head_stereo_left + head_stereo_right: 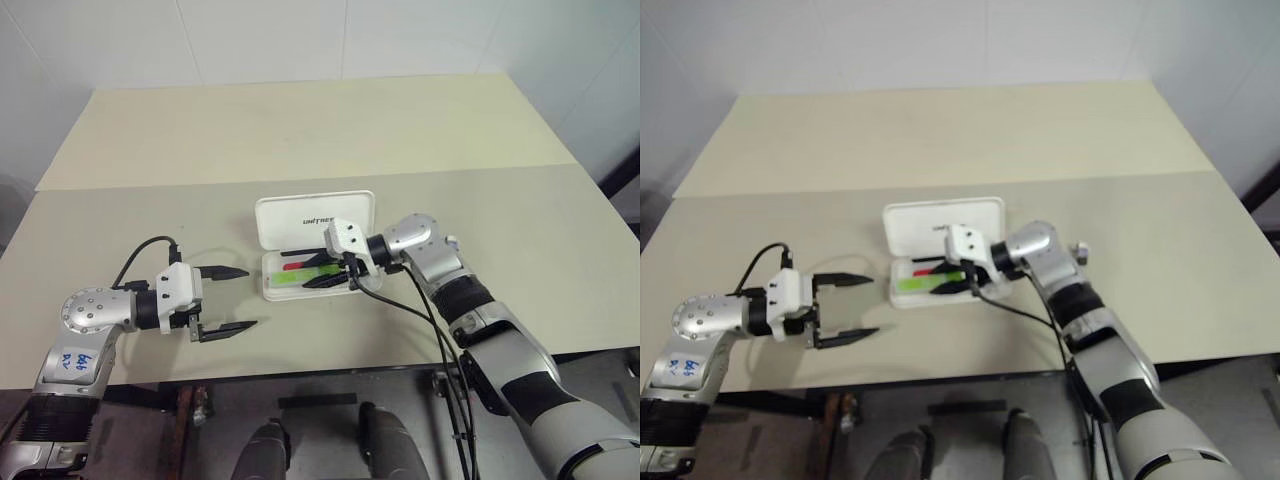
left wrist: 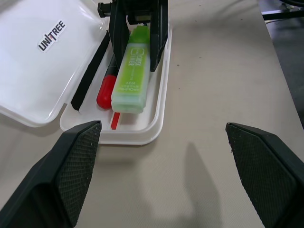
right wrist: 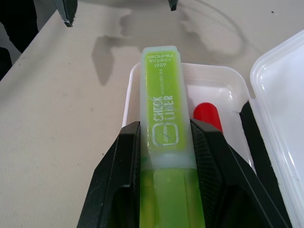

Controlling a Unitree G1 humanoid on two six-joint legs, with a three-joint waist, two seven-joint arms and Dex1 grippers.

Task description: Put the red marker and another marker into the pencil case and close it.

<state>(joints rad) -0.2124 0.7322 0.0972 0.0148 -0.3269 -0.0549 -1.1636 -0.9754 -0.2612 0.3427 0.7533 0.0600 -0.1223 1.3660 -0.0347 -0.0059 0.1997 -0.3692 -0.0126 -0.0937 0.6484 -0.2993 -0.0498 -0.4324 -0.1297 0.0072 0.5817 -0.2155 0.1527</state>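
Pencil case (image 1: 315,215) lies open on the table (image 1: 520,230), lid flat behind the tray.

The right gripper (image 3: 164,142) pinches the green marker (image 3: 164,114) over the tray, beside the red marker (image 2: 106,90) already lying inside. The left gripper (image 1: 222,300) hovers nearby above the table, its fingers spread wide and empty.

The pencil case (image 1: 315,245) tray is crowded: the right gripper (image 1: 335,278) clamps the green marker (image 2: 131,78) over it, beside the red marker (image 2: 106,89). The open lid (image 1: 314,216) lies flat on the far side. Bare table (image 1: 520,220) surrounds it
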